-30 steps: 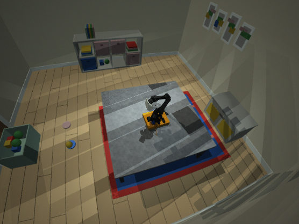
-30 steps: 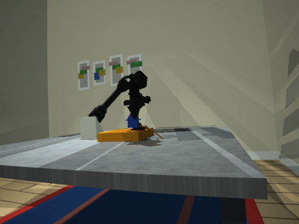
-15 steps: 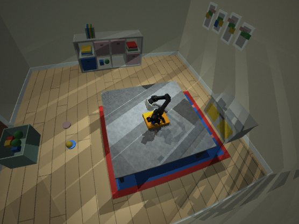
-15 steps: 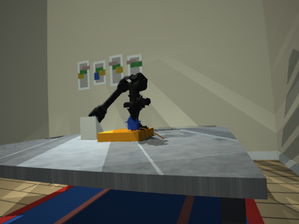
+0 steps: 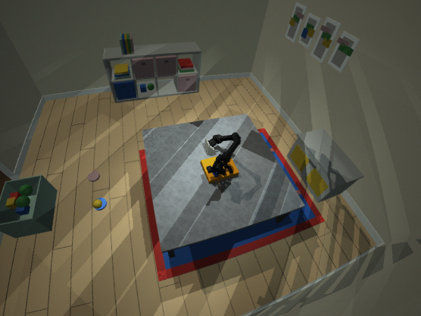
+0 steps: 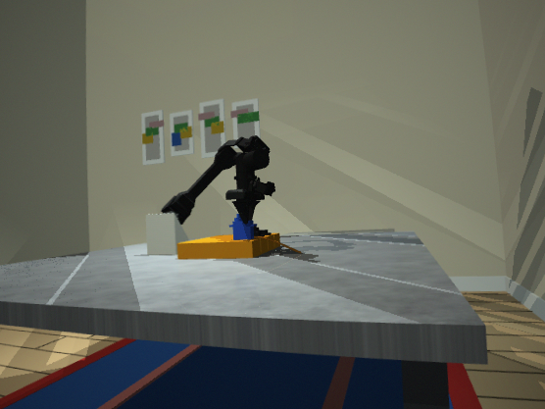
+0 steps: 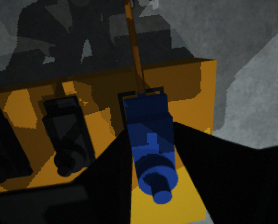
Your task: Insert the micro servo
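Observation:
My gripper point(image 5: 215, 170) point(image 6: 244, 221) point(image 7: 150, 131) points down and is shut on the blue micro servo point(image 5: 216, 174) point(image 6: 242, 230) point(image 7: 150, 117). The servo is upright, its output shaft facing up toward the wrist camera. It stands over the orange deck point(image 5: 205, 164) point(image 6: 211, 250) point(image 7: 206, 102), its body rising well above the deck top. The dark outline of the marked pocket point(image 7: 120, 101) shows around the servo's cable end; the servo hides the rest. The orange-brown cable point(image 7: 134, 45) runs from that end past the deck edge. Whether the servo's bottom has entered the pocket cannot be told.
A black servo point(image 7: 67, 132) sits in the deck beside the blue one, with another dark one point(image 7: 11, 150) further left. A pale block point(image 5: 208, 147) point(image 6: 161, 234) stands by the arm's base, beside the deck. The grey table top point(image 5: 182, 205) point(image 6: 196, 285) carries them.

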Tool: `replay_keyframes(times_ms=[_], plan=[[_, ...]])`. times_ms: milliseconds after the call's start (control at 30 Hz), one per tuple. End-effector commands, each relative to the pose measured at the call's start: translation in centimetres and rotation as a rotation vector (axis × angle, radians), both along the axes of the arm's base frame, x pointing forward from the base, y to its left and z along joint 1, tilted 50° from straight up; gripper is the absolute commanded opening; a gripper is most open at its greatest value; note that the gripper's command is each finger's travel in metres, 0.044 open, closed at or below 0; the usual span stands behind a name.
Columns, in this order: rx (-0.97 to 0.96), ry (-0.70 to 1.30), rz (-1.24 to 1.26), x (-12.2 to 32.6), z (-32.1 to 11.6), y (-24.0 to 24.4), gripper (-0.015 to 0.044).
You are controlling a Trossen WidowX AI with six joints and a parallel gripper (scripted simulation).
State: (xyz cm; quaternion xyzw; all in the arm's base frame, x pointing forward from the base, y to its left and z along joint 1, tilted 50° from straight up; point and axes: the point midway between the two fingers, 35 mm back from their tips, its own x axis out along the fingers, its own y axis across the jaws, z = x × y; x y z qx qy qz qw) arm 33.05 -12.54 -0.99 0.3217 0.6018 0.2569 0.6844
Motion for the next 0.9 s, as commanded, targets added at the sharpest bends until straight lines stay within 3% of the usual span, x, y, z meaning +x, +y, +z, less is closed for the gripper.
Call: replay_keyframes(times_ms=[0, 867], plan=[[0.005, 0.002, -0.006, 0.0, -0.3, 0.3, 0.0], [0.006, 0.001, -0.006, 0.3, -1.5, 1.7, 0.0]])
